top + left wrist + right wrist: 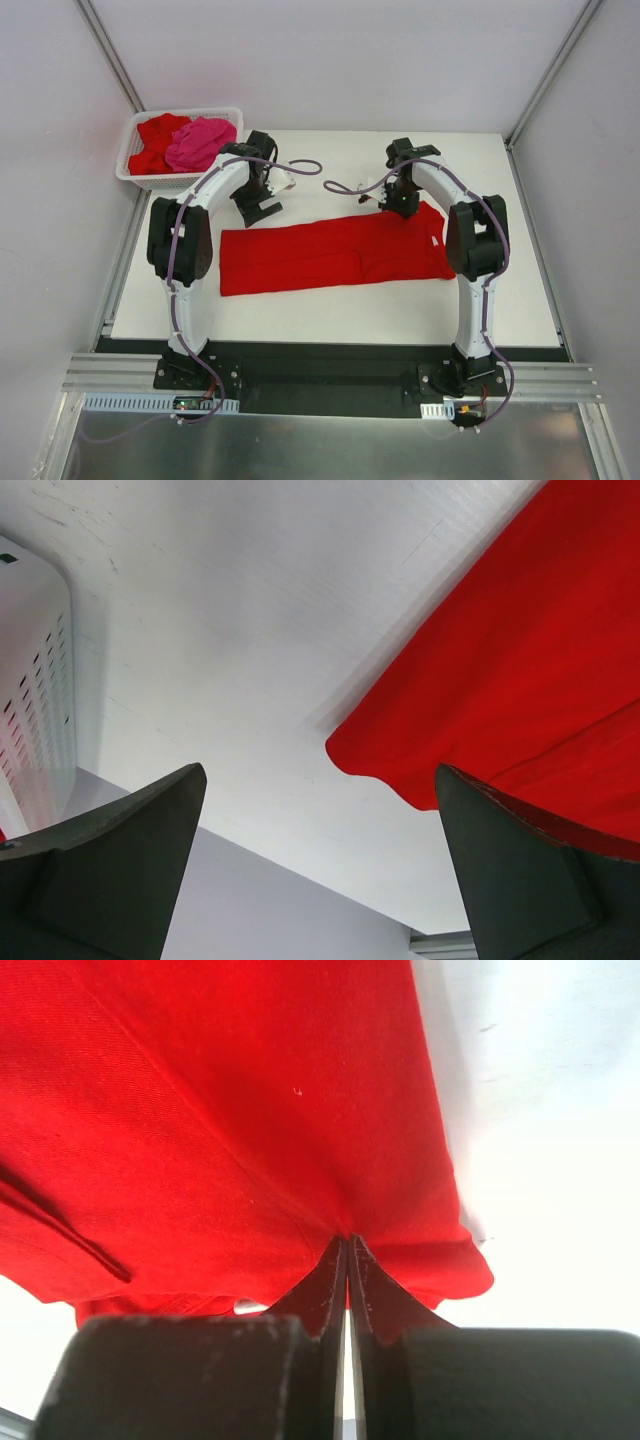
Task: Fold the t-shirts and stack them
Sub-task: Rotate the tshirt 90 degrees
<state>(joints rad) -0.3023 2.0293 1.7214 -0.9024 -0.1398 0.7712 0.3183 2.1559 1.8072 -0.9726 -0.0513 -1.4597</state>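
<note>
A bright red t-shirt [330,255] lies flat as a long band across the middle of the white table [330,310]. My right gripper [405,208] is at the shirt's far edge near its right end. In the right wrist view the gripper [348,1240] is shut, pinching a fold of the red cloth [220,1110]. My left gripper [258,212] hovers open at the shirt's far left corner. In the left wrist view the gripper [318,772] has its fingers wide apart, holding nothing, with the red corner [520,660] beside the right finger.
A white lattice basket [135,175] stands at the table's back left, also seen in the left wrist view as the basket [35,710]. It holds a hot pink t-shirt [200,142] and a red t-shirt [158,135]. White walls enclose the table.
</note>
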